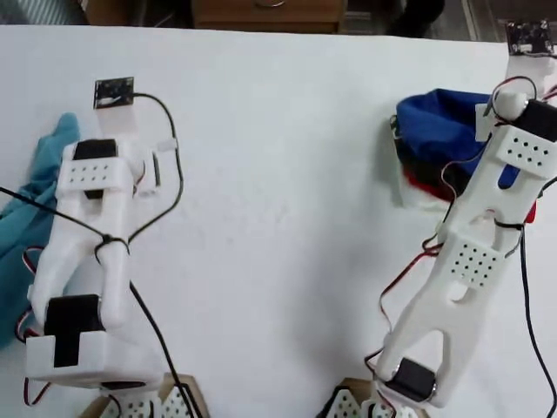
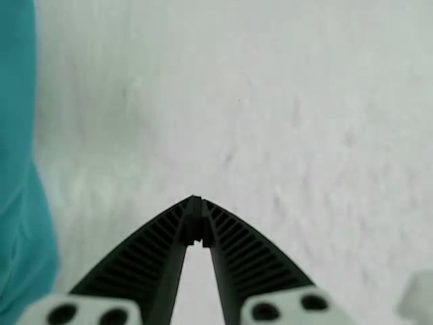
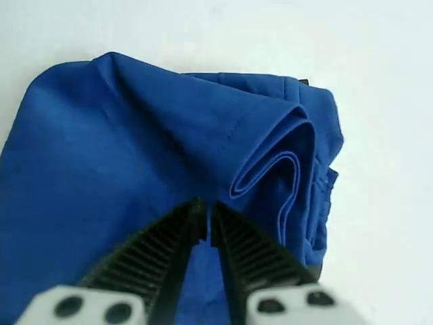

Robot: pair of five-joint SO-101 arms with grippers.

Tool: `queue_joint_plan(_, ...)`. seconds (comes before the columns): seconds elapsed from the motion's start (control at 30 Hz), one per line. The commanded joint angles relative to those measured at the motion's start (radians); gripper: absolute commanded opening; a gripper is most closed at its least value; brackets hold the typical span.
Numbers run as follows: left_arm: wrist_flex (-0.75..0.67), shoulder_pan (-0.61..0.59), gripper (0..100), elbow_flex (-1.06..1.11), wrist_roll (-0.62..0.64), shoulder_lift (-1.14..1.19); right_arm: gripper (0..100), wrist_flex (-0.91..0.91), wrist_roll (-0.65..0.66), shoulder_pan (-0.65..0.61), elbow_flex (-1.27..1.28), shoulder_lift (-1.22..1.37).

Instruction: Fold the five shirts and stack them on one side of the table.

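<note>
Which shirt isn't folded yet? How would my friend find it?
Start at the big white table and look for the left arm. Right beside that arm, at the table's edge, lies the teal shirt. It is crumpled and all alone, while the other shirts sit in a pile across the table with a blue shirt on top.

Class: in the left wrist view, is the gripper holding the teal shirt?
No: the left gripper is shut on nothing, the teal shirt beside it.
</note>
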Motion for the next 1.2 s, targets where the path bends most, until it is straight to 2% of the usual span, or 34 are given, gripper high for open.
queue_joint_plan(0.0, 0.014, -0.009, 3, -0.021, -0.003, -0.051, 2.0, -0.067, 0.000, 0.035, -0.034, 0.036)
queue_joint_plan(0.33, 0.009, -0.006, 3, -0.018, -0.003, -0.051, 2.0, -0.305, -0.009, 0.038, -0.034, 0.077)
queue_joint_plan(0.57, 0.008, -0.008, 3, -0.016, -0.003, -0.051, 2.0, -0.452, -0.009, -0.005, -0.034, 0.090)
queue_joint_plan(0.87, 0.014, -0.009, 3, -0.015, -0.003, -0.051, 2.0, -0.769, -0.008, 0.030, -0.035, 0.252)
queue_joint_plan(1.17, 0.008, -0.003, 3, -0.016, -0.003, -0.051, 2.0, -0.817, -0.009, 0.114, -0.035, 0.251)
